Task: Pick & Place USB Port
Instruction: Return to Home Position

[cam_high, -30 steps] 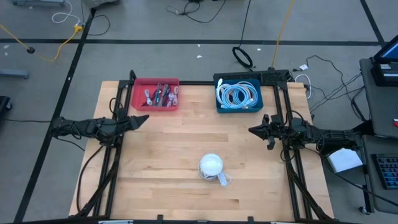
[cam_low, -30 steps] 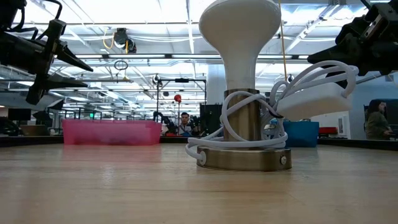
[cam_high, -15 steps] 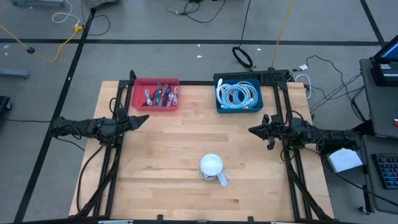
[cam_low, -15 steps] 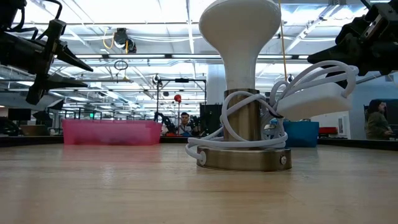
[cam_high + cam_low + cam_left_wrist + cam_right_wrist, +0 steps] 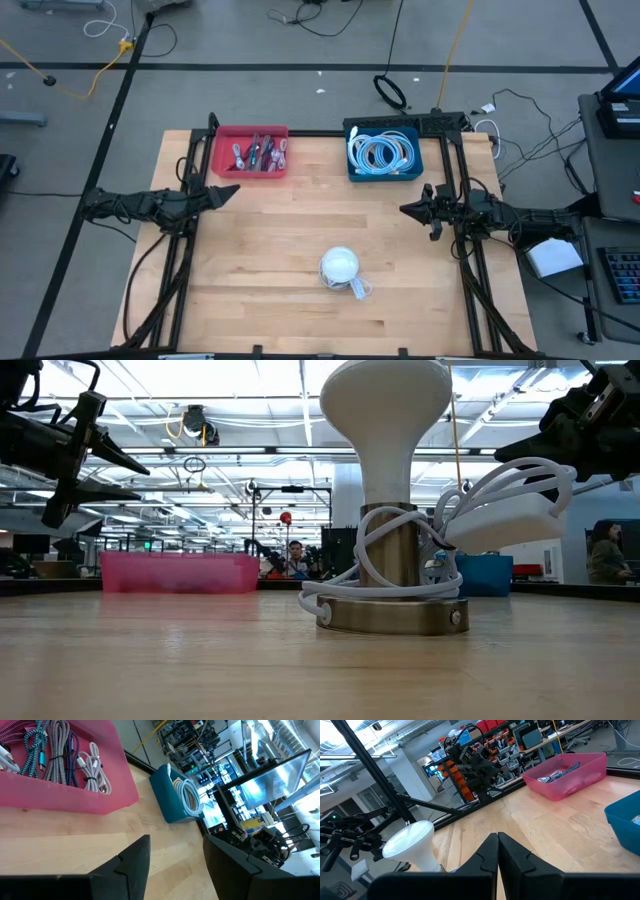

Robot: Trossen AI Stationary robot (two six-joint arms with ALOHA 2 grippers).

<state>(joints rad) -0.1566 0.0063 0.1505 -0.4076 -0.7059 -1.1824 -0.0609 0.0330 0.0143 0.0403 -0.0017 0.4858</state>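
A white-domed lamp (image 5: 340, 266) stands on its round metal base (image 5: 392, 615) near the table's middle front. A white cable (image 5: 480, 495) is wound round its stem. The pink bin (image 5: 250, 151) at the far left holds several USB cables (image 5: 60, 750). Coiled white cables (image 5: 380, 152) lie in the blue bin (image 5: 414, 168) at the far middle. I cannot single out a USB port. My left gripper (image 5: 231, 190) hovers open at the table's left edge, just in front of the pink bin. My right gripper (image 5: 405, 209) hovers shut at the right edge, in front of the blue bin.
Bare wooden tabletop (image 5: 290, 225) lies between the two grippers and around the lamp. Black frame bars (image 5: 180, 260) run along the table's left and right sides. Loose cables (image 5: 390, 92) lie on the floor beyond the far edge.
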